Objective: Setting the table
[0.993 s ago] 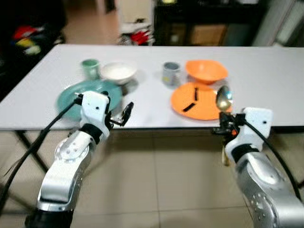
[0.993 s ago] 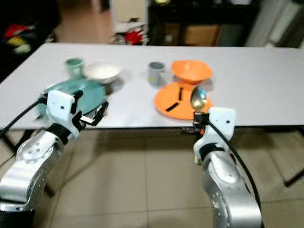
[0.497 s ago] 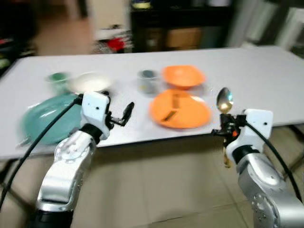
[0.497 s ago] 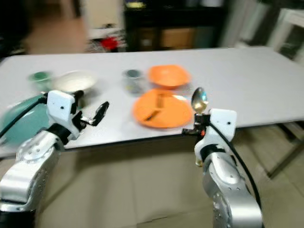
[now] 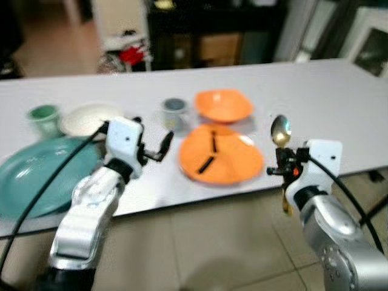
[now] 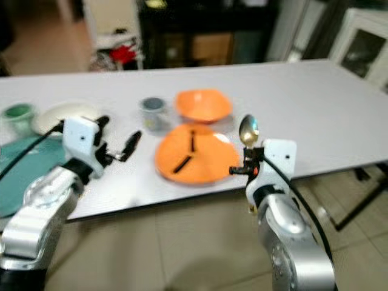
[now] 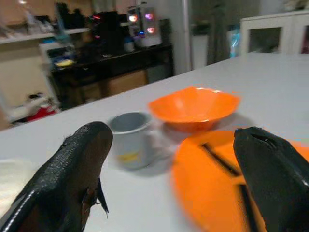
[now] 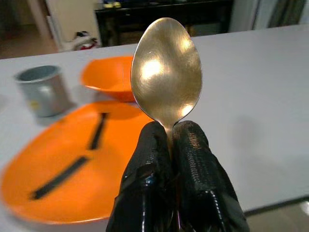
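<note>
My right gripper (image 5: 280, 165) is shut on a metal spoon (image 5: 279, 130), bowl upward, just right of the orange plate (image 5: 221, 160); the spoon's bowl (image 8: 166, 71) fills the right wrist view above the pinched fingers (image 8: 147, 188). Two black sticks lie on the orange plate. An orange bowl (image 5: 223, 105) and a grey cup (image 5: 174, 111) stand behind it. My left gripper (image 5: 153, 144) is open, above the table left of the orange plate, its fingers (image 7: 72, 179) framing the grey cup (image 7: 130, 140). A teal plate (image 5: 36, 182), white bowl (image 5: 88, 118) and green cup (image 5: 43, 115) sit at the left.
The white table (image 5: 339, 91) has bare surface to the right of the orange dishes. Its front edge runs just before my arms, with tiled floor (image 5: 200, 248) below. Dark shelving (image 5: 206, 30) stands behind the table.
The camera has come closer to the table and shifted, so the dishes look nearer. Both grippers now reach over the table's edge. The spoon stays held in the right gripper.
</note>
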### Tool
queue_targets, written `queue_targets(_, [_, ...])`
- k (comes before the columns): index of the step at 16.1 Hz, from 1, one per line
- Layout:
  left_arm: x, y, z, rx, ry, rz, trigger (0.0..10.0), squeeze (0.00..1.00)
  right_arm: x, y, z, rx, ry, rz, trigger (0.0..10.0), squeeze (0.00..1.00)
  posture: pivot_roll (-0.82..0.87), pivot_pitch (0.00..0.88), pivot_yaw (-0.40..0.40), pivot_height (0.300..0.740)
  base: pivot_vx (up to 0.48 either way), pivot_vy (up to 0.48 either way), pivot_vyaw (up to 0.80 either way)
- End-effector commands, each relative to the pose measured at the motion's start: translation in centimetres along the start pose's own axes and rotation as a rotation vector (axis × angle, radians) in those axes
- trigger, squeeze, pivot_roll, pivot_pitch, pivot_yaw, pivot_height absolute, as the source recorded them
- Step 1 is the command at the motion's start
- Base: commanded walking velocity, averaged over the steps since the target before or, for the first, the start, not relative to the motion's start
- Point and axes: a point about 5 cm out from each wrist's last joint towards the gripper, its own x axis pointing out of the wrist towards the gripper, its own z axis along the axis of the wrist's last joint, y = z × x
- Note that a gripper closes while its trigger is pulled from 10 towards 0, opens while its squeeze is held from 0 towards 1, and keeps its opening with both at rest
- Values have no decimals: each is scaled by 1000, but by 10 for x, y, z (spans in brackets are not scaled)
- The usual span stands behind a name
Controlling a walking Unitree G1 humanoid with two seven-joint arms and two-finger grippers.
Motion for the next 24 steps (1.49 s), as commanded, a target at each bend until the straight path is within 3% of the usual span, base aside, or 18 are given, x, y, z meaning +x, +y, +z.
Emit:
queue_targets(1, [-1, 4, 3, 18, -6, 13, 10000, 0, 2, 1, 0, 6, 10, 21, 10000, 0, -1, 0, -1, 740, 334, 0, 0])
queue_targets(9, [-3, 7, 4, 29, -9, 5, 10000, 0, 11, 9, -3, 25, 76, 126, 10000, 0, 8, 0, 1, 740, 318, 0, 0])
queue_targets(12, [-2, 5, 5, 51, 2, -92, 10000, 0, 17, 13, -3, 60, 121, 164, 10000, 0, 7, 0, 8, 740, 0, 0, 0])
queue_targets(17, [-3, -12, 6, 55, 47, -422, 10000, 0, 35, 21, -9, 129, 263, 217, 10000, 0, 10, 0, 14, 740, 0, 0, 0])
queue_targets(24, [-11, -19, 8, 35, 95, -605, 10000, 0, 69, 16, -16, 143, 400, 206, 10000, 0, 13, 0, 23, 740, 0, 0, 0])
